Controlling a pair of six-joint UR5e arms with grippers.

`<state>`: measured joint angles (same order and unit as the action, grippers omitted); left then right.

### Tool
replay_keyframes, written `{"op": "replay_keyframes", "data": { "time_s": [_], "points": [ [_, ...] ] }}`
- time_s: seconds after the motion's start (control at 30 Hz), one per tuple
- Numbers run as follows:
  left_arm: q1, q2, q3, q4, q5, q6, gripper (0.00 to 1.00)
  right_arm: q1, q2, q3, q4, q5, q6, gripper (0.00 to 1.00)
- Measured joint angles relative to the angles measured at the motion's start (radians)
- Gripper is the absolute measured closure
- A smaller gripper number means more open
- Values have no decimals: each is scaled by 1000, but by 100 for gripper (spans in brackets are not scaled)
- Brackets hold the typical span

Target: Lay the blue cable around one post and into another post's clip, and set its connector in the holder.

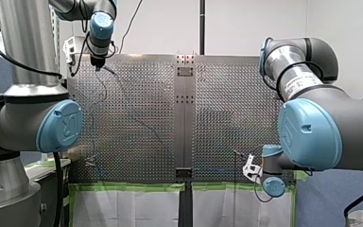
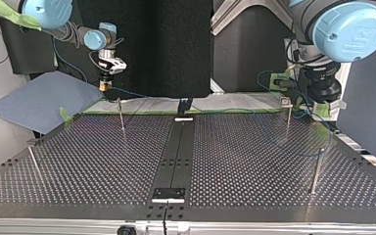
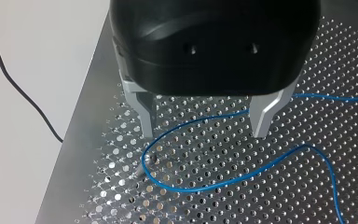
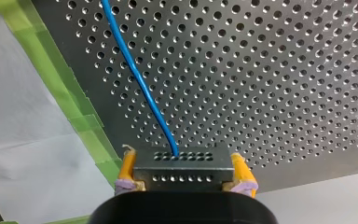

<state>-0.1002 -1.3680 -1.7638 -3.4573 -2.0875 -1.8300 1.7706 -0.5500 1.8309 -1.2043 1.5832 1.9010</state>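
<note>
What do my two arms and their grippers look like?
Both arms, my left arm and my right arm, are grey tubes with light-blue round caps at the joints; black cables run along them. My left gripper is black with metal fingers; my right gripper has yellow pads.

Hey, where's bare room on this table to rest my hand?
Barest: the perforated table at the top view's left, between the far post, the left-edge post and the black centre strip. Crowded: its right side, where the blue cable loops under my open left claw; my right claw holds the connector.
</note>
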Motion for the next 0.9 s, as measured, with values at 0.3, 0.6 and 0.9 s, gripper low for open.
{"op": "replay_keyframes", "data": {
  "time_s": [0.3, 0.6, 0.9],
  "points": [
    [0, 1, -1, 1, -1, 0, 0, 0, 0, 0, 0, 0, 0, 100],
    [0, 1, -3, 3, -1, 0, 0, 0, 0, 0, 0, 0, 0, 100],
    [14, 12, -3, 42, 0, -5, 0, 1, 0, 0, 1, 0, -2, 100]
  ]
}}
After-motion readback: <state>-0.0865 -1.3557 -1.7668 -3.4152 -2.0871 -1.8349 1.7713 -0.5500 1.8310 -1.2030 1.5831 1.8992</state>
